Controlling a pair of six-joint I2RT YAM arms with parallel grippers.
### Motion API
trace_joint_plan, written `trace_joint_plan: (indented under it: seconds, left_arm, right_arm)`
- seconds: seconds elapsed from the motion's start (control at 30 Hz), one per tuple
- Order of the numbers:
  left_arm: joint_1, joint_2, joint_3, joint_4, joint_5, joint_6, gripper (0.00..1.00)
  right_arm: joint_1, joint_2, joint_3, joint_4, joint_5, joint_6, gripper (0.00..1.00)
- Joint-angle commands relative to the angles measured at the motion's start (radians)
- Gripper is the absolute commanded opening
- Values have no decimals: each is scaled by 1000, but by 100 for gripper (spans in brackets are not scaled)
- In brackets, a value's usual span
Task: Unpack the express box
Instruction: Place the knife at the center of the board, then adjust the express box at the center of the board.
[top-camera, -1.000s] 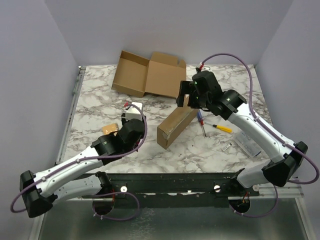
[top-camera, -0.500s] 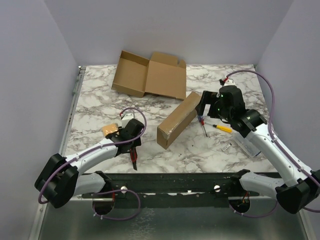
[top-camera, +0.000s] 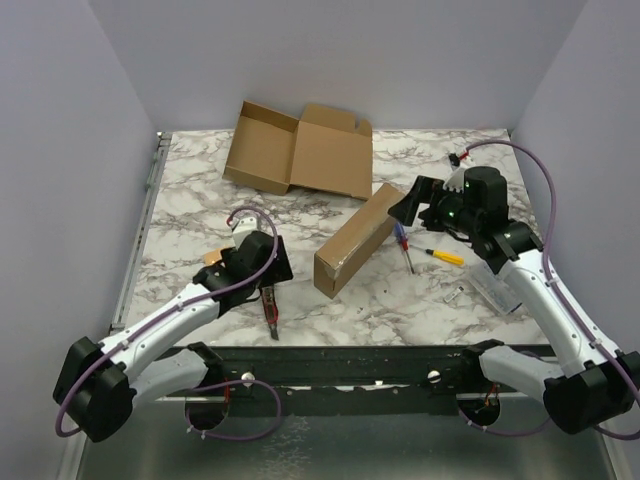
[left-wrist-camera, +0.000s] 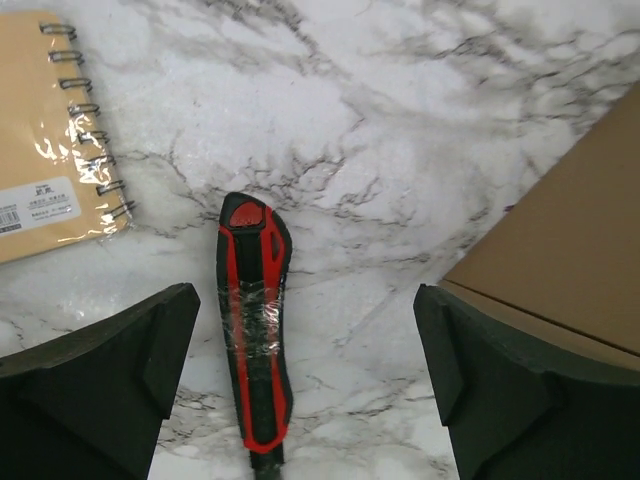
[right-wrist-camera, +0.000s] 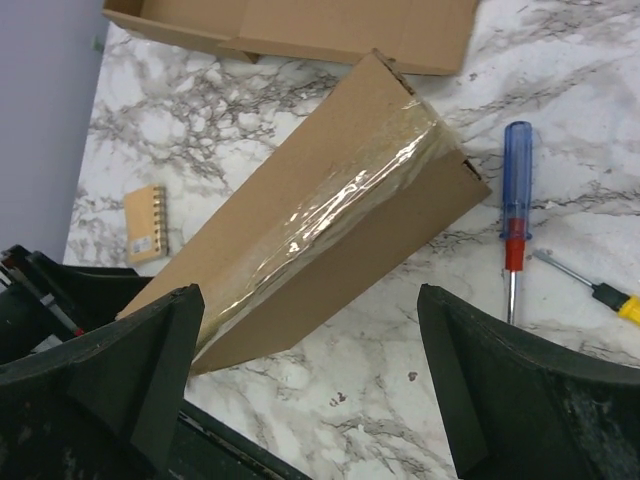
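Cardboard, long and sealed, the express box lies flat in the middle of the worktop. Its long axis slants from near left to far right, and a strip of clear tape runs along the length of its top face. The far-right end points toward my right pincer, which hangs just above that end with its fingers spread wide and nothing between them. The near-left end points toward my left arm.

My left pincer is wide too and holds nothing. A red and black utility knife lies on the worktop under the gap, touching neither finger, its long axis running near to far. A small spiral notebook sits just to its left.

Beside the box's far end lie a blue-handled screwdriver and a yellow-handled one. A second carton, opened out with its flaps spread, rests at the back.

The worktop is white marble with grey veins. Pale lilac walls close it in on three sides, and a dark rail runs along the near edge.
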Motion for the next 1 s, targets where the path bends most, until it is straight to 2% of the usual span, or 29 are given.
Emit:
trace_joint_plan:
  seconds: [0.0, 0.1, 0.17, 0.3, 0.37, 0.43, 0.57, 0.7, 0.8, 0.97]
  left_arm:
    - [8, -93, 100, -75, 48, -66, 99]
    - [7, -159, 175, -28, 103, -2, 99]
    - [7, -140, 259, 24, 171, 76, 99]
    - [4, 5, 452, 119, 355, 226, 96]
    - [-23, 99, 543, 128, 396, 285, 95]
    - [-106, 191, 627, 125, 349, 365, 99]
    - [-246, 365, 767, 106, 185, 536, 99]
    - [-256, 510, 875, 63, 164, 577, 99]
    - [-272, 571, 898, 59, 91, 613, 99]
    - [-287, 640, 917, 54, 72, 628, 99]
  right_arm:
    - [-26, -28, -22, 24, -101, -20, 99]
    - [-75, -23, -51, 42, -189, -7, 99]
    - [-102, -21, -72, 59, -237, 10, 97]
    - [-183, -30, -139, 126, -361, 76, 94]
    - [-225, -25, -181, 182, -418, 120, 90]
    - [-247, -3, -212, 230, -461, 149, 87]
    - [-250, 71, -244, 255, -508, 163, 85]
    - [-250, 88, -273, 268, -514, 139, 85]
    - [-250, 90, -273, 247, -506, 118, 85]
    - [-250, 88, -267, 218, -479, 89, 85]
